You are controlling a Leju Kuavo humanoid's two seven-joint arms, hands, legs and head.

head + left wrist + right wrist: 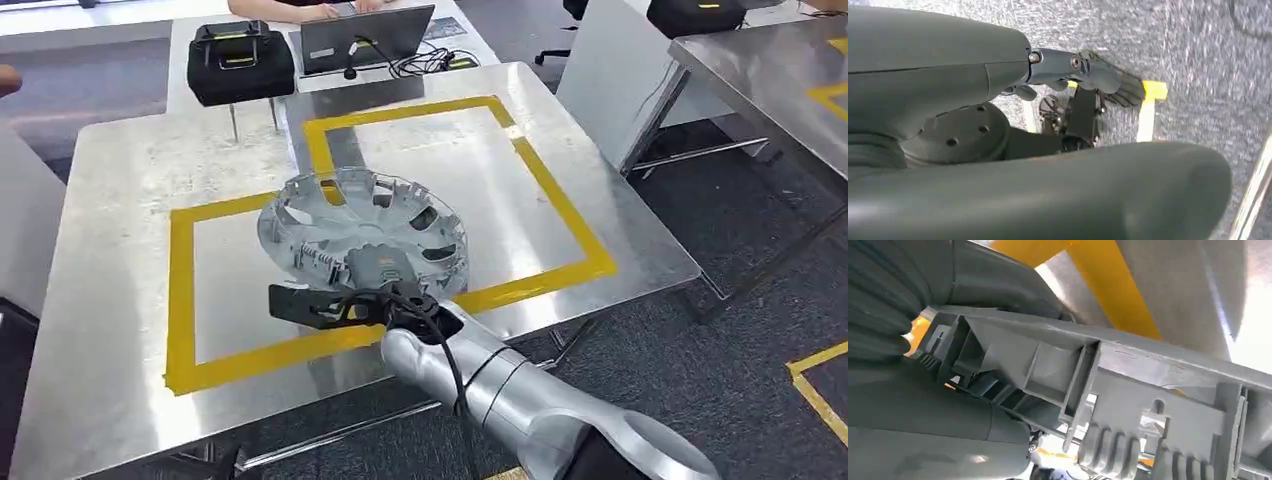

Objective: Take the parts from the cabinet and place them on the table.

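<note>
We reach our right arm (pixel 520 400) forward and leftward from the lower right, silver forearm angled up toward the wrist, a black cable running along it. Our right hand (pixel 385 290) grips the near rim of the grey wheel-cover part (pixel 360 232), dark fingers (pixel 300 302) pointing away from us onto it. In the right wrist view the thumb (pixel 923 405) lies along the outer side of the part's rim. Our left hand (pixel 1083 75) hangs low with its fingers loosely extended, holding nothing.
</note>
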